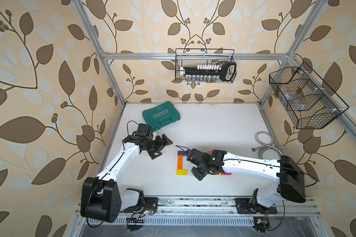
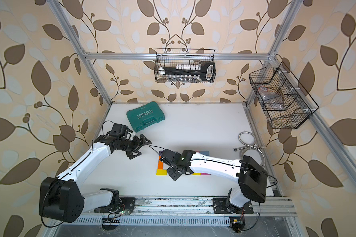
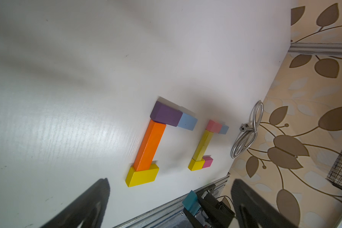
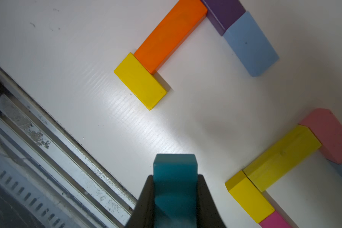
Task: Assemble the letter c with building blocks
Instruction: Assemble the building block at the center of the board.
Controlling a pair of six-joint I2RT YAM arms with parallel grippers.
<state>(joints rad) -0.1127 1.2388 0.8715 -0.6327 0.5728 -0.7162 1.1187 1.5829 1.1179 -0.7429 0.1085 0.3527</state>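
The right pincer (image 4: 175,176) is clamped on a teal block (image 4: 175,163). The block seems to hang clear of the bench (image 4: 77,65), though the wrist view does not settle that. Just ahead of the pincer lies the yellow block (image 4: 140,81), the foot of a letter not yet finished. Past it the orange bar (image 4: 170,35) runs as the spine and touches the purple block (image 4: 223,13), with the blue block (image 4: 249,43) butted on as the top arm. That arm is two blocks and the foot only one, so I judge the teal block belongs against the yellow block's free end. Off to the pincer's side a second C (image 4: 282,156) looks complete. Farthest off, the left pincer (image 1: 163,149) hangs with jaws apart, holding nothing.
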